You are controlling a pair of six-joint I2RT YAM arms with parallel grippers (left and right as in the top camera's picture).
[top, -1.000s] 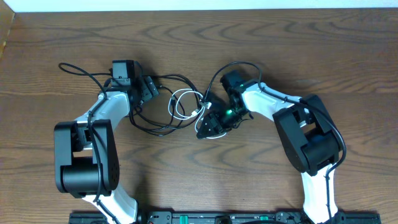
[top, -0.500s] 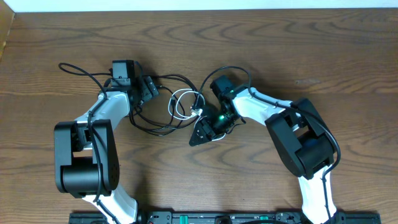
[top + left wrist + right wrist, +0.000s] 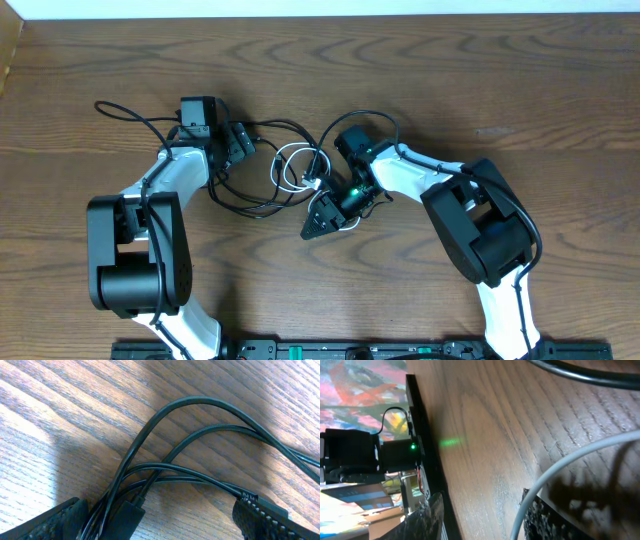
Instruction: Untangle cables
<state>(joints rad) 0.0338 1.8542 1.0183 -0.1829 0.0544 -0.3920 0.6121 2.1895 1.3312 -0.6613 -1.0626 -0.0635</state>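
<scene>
The long black cable (image 3: 255,211) sprawls in thin, loose loops over the bench (image 3: 520,80) around the left hand (image 3: 243,140). That hand's fingers (image 3: 65,519) stand wide apart, with several black strands running between them. The shorter white cable (image 3: 293,165) lies coiled just beside the right hand (image 3: 315,222); I cannot tell whether that hand is gripping anything.

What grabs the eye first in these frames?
The black cable lies in a loose snarl left of centre on the wooden table, looping around the left tool. In the left wrist view its fingers sit wide apart with several strands running between them. The white cable is coiled between the two arms, and the right tool sits just below the coil with a white strand passing one finger.
</scene>
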